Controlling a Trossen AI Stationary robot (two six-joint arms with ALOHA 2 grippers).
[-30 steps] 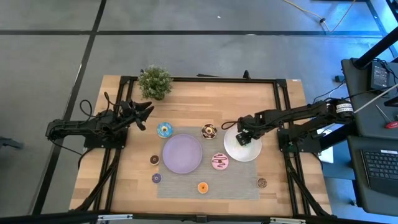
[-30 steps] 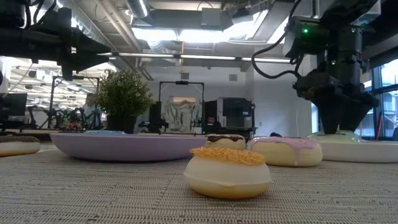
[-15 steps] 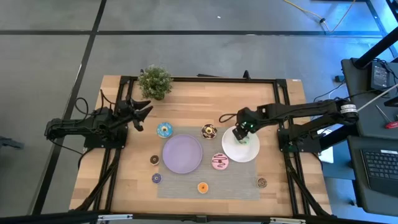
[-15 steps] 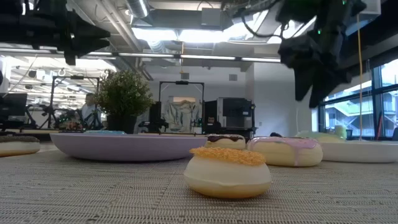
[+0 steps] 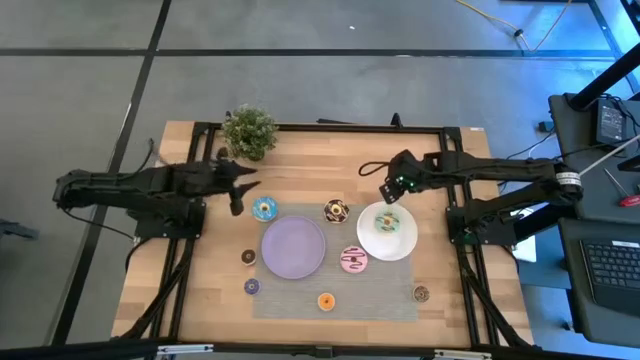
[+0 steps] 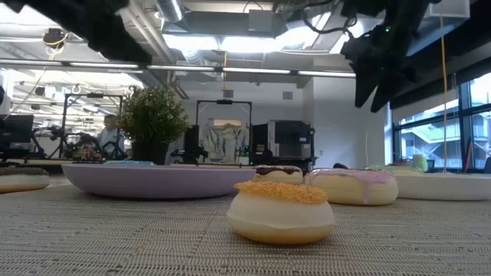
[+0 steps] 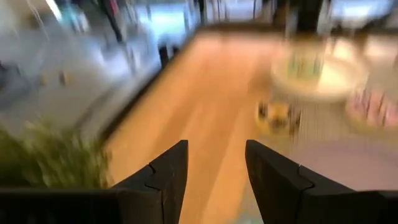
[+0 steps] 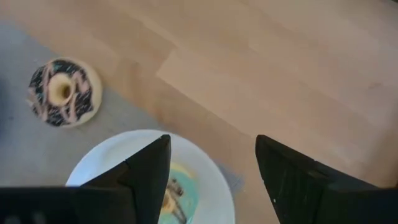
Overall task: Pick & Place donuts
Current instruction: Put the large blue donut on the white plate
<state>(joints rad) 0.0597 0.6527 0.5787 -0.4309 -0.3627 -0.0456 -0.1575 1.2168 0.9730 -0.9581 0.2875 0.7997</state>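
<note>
My right gripper [image 5: 392, 188] [image 8: 211, 143] is open and hangs above the far rim of the white plate [image 5: 400, 245] [image 8: 205, 165]. A green-iced donut [image 5: 387, 221] [image 8: 176, 194] lies flat on that plate. My left gripper [image 5: 238, 190] [image 7: 216, 149] is open too, in the air just left of the blue donut [image 5: 264, 208] on the wood. The chocolate donut [image 5: 336, 211] [image 8: 64, 92] and the pink donut [image 5: 353, 260] lie on the grey mat beside the lilac plate [image 5: 294, 247]. Mini donuts lie around: brown [image 5: 249, 256], purple [image 5: 252, 287], orange [image 5: 326, 301] [image 6: 281, 211] and another brown [image 5: 421, 294].
A potted plant [image 5: 249, 132] stands at the table's far edge, close behind my left gripper. The grey mat [image 5: 380, 300] covers the near middle of the table. Bare wood [image 5: 330, 170] lies between the two grippers.
My right gripper has risen from the white plate and drawn back toward the far edge, leaving the green donut lying on the plate. My left arm has reached out to the right, bringing its gripper closer to the blue donut.
</note>
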